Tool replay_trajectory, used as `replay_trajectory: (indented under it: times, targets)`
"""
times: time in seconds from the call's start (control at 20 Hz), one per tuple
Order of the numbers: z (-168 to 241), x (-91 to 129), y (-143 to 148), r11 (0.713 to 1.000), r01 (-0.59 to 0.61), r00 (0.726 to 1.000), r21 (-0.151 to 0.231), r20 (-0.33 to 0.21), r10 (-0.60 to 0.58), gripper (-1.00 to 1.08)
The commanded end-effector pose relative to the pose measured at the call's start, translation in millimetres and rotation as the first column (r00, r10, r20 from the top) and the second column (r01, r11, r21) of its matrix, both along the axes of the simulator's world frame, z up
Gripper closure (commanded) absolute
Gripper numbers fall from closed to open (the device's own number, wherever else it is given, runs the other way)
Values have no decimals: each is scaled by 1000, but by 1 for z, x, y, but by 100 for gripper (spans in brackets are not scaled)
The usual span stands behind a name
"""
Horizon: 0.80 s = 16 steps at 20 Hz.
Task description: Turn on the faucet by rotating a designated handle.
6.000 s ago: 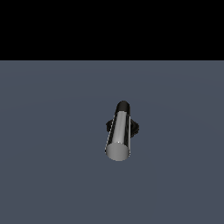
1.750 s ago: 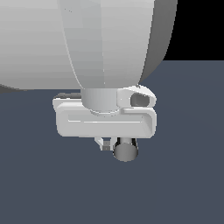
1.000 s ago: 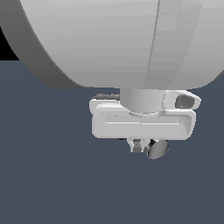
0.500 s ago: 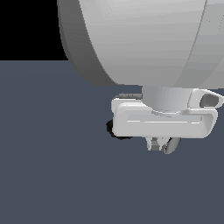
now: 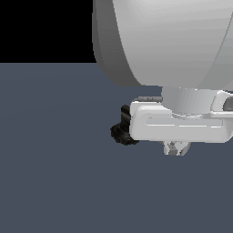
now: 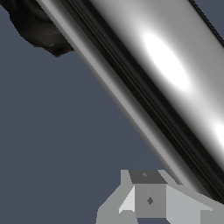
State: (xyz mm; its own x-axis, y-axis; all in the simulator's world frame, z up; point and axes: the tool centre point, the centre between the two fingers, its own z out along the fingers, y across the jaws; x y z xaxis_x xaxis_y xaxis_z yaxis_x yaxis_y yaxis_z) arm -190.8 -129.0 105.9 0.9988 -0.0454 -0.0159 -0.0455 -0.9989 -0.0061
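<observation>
**A:** Where is the handle [image 6: 175,74] compared with the hand [image 5: 176,148]?

**B:** In the wrist view the handle is very close. It is a shiny metallic bar that runs as a diagonal across the picture, and both fingers [image 6: 148,199] of the hand show just beside its edge. Whether the fingers touch the bar, I cannot tell for sure.

**A:** And in the exterior view?

**B:** There the arm covers almost everything. Only the black ribbed base [image 5: 122,132] and black post of the faucet show, at the exterior view's left of the white hand body. The handle itself is hidden behind the hand.

**A:** Is the hand clenched on the bar or released?

**B:** I cannot tell. Both fingers are visible, but whether they hold the bar is not clear in either picture.

**A:** So what matters for the coming move?

**B:** In my judgement, the long axis of the bar. The push should go sideways against this axis, so that the bar swings around the black end [image 6: 37,26].
</observation>
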Motion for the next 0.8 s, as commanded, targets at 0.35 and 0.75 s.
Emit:
replay_trajectory:
  times: [0.35,0.75]
  targets:
    - [1,31,-25,1000,-7,1000,-5,9,7,108]
    - [1,52,-47,1000,-4,1000,-5,11,4,108]
